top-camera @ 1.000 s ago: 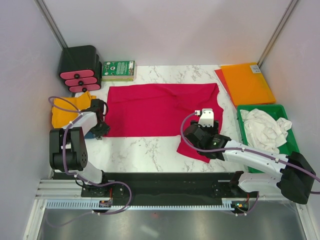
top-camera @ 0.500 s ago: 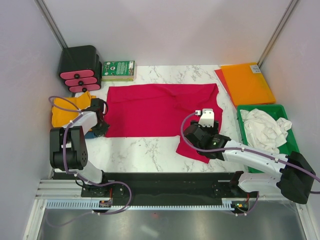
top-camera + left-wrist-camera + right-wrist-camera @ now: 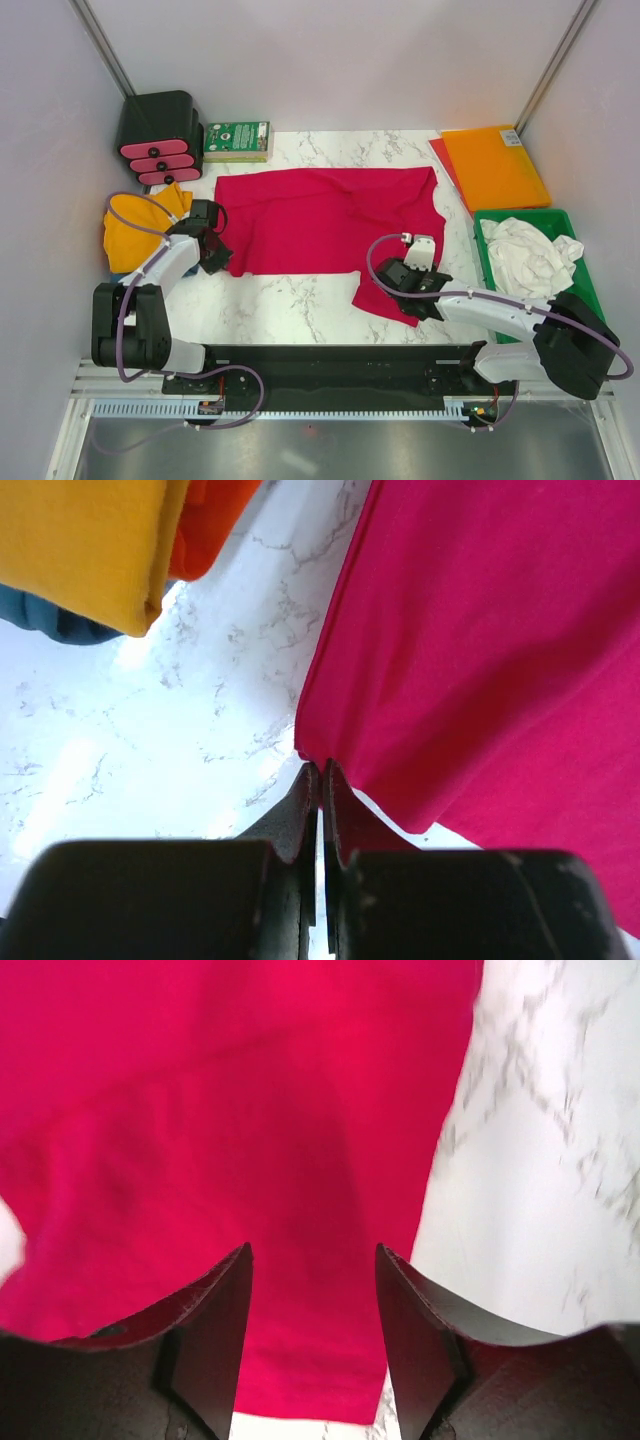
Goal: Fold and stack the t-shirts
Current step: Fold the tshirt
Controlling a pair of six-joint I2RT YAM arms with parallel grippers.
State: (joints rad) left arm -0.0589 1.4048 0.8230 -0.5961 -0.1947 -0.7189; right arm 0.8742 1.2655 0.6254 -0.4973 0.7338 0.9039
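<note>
From above, the red t-shirt (image 3: 330,215) lies spread across the middle of the desk (image 3: 290,300), with one sleeve hanging toward the near edge on the right. The left pincer (image 3: 220,262) sits at the shirt's near-left corner. The right pincer (image 3: 392,283) hovers over the near-right sleeve. A yellow t-shirt (image 3: 135,225) is bunched at the far left, and a white t-shirt (image 3: 525,255) sits in the green tray (image 3: 580,275) on the right. The step in hand looks like taking both near corners for the first fold.

In the left wrist view, the left pincer (image 3: 318,780) is pressed together on the very tip of the red corner. Only a sliver of cloth shows between the fingers, so the bite looks shallow. Lift it slowly and low, because a jerk could slip the hem free.

In the right wrist view, the right pincer (image 3: 312,1255) stands spread with red cloth beneath it and nothing pinched. The sleeve's edge runs just to the right of the fingers, with bare marble beyond. It should come down onto the cloth near that edge and take both layers before closing. Both arms should then rise together and carry the near hem evenly toward the far hem, so the fold lands square.
</note>
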